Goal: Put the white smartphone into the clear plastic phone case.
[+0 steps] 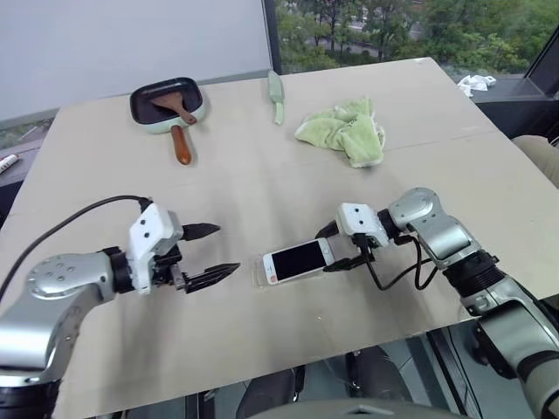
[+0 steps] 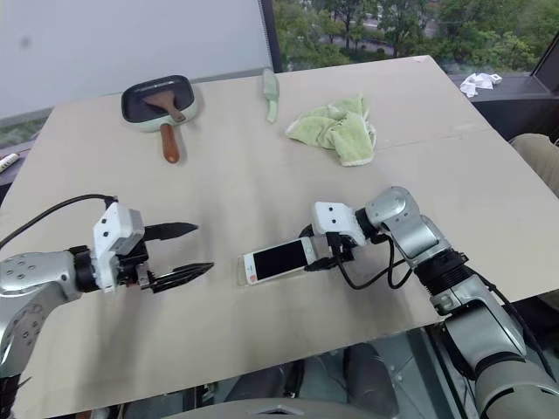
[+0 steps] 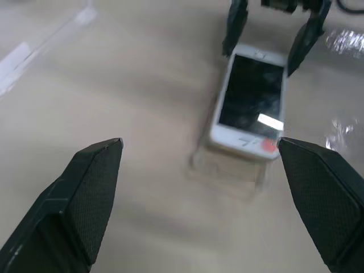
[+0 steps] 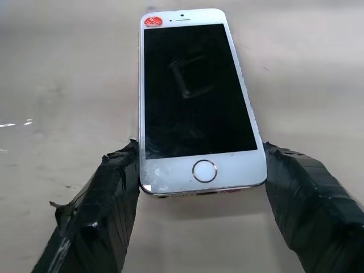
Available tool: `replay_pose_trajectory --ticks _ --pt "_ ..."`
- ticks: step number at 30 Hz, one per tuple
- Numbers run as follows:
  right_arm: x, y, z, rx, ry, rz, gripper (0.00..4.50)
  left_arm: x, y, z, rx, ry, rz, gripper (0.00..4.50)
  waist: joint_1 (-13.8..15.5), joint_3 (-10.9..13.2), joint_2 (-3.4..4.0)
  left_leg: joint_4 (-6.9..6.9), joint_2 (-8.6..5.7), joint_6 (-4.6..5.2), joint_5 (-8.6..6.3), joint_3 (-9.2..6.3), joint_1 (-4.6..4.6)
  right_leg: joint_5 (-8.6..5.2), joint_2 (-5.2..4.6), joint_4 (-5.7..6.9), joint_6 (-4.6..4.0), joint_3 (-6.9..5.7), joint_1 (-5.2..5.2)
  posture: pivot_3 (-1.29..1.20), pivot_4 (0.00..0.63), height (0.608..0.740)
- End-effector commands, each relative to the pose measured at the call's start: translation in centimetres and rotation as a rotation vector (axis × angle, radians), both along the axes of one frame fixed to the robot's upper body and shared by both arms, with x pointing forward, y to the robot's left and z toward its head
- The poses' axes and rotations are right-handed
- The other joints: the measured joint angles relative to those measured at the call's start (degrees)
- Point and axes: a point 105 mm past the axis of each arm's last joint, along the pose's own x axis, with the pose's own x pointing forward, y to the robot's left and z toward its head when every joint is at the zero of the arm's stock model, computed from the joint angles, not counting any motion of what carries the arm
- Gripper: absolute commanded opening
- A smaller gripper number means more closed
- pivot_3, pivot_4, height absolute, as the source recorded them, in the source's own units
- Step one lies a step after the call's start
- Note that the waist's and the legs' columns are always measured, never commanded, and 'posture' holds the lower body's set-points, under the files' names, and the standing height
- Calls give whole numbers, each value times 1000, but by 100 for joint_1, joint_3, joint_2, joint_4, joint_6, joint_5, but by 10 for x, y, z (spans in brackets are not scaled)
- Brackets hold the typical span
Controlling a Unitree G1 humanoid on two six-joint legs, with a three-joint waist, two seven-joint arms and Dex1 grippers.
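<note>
The white smartphone [image 1: 299, 259] lies screen up near the table's front edge, its black screen facing me. My right gripper [image 1: 332, 250] is shut on its home-button end, one taped finger [image 4: 108, 193] against each long side. The phone's other end, marked with a red sticker, rests over the clear plastic phone case [image 3: 227, 170], whose rim sticks out past it [image 1: 259, 272]. I cannot tell whether the phone is seated in the case. My left gripper [image 1: 227, 249] hovers open just left of the case, its black fingers pointing at the phone and holding nothing.
At the back left a dark pan [image 1: 169, 103] holds a wooden-handled spatula. A pale green utensil [image 1: 277, 94] and a crumpled green cloth [image 1: 345, 129] lie at the back centre. The table's front edge [image 1: 288, 362] runs close below the phone.
</note>
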Motion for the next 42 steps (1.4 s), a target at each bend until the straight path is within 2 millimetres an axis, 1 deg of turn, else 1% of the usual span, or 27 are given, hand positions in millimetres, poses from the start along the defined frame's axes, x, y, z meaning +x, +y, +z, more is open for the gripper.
replay_pose_trajectory --ticks 1,2,4,6,7,8,9,10,11,14,19,22,26,35,42 --pt "-3 4 11 15 -32 12 2908 3 -9 2 -39 -29 -62 3968 8 0 0 0 0 0 0 0 -1 0 0 0 0 -1 0 0 150 740" --pt "-2 3 10 12 -30 6 2908 5 -10 -2 -27 -38 -72 3709 9 0 0 1 0 0 0 0 -1 0 0 -1 0 -1 0 0 150 740" --pt "-2 3 9 11 -27 -6 2908 8 -11 -8 -3 -51 -89 2804 11 0 -1 1 -2 0 0 0 -2 0 -1 -2 0 -2 0 0 150 740" --pt "-2 4 9 15 -22 -17 2908 12 -11 -12 1 -76 -102 1766 15 0 -1 0 -1 0 0 0 -1 0 -1 -2 0 -1 0 0 150 740" --pt "-2 4 9 17 -17 -21 2908 13 -11 -14 -5 -74 -112 1441 13 1 -3 0 -1 0 0 -1 -2 0 -1 -3 0 -2 0 0 150 740" --pt "-3 4 8 13 -12 -23 2908 13 -13 -17 -8 -70 -127 917 15 1 -2 1 -1 0 0 0 -3 0 -1 -4 0 -1 0 0 150 740" --pt "-4 4 6 8 -6 -24 2908 13 -15 -20 -10 -64 -144 812 20 1 -2 1 -1 0 0 0 -3 0 -2 -4 0 -2 -1 0 150 740" --pt "-5 4 6 5 -2 -23 2908 14 -17 -22 -13 -59 -158 502 21 1 -3 1 -2 0 0 -1 -3 0 -2 -4 0 -3 0 0 150 740" --pt "-5 4 5 3 0 -22 2908 14 -18 -23 -11 -56 -172 52 22 1 -2 1 -2 1 0 -2 -3 0 -2 -4 0 -4 0 0 150 740" --pt "-6 4 5 -7 2 -20 2908 18 -22 -27 -5 -56 -200 18 23 1 -3 1 -2 1 0 -2 -4 0 -2 -3 0 -4 0 0 150 740" --pt "-7 5 5 -25 -7 -8 2908 20 -31 -39 57 -56 -260 18 15 1 -3 3 -2 1 0 -2 -4 0 -1 -3 0 -4 0 0 150 740" --pt "-8 4 4 -49 -22 9 2908 21 -36 -42 57 -62 -265 18 13 1 -3 3 -2 1 0 -2 -4 0 -1 -3 0 -4 -1 0 150 740" --pt "-11 4 5 -59 -35 12 2908 18 -47 -48 54 -63 -295 18 21 1 -3 3 -2 1 0 -2 -4 0 -2 -2 0 -4 -1 0 150 740" --pt "-16 7 5 -77 -34 12 2908 23 -53 -67 137 -84 -307 18 25 0 -4 4 -2 1 1 -3 -4 0 -2 -2 1 -5 0 0 150 740" --pt "-15 5 3 -94 -26 -12 2908 27 -49 -91 238 -42 -313 18 27 -5 -5 4 -3 1 1 -3 1 0 -2 -1 1 -5 2 0 150 740"
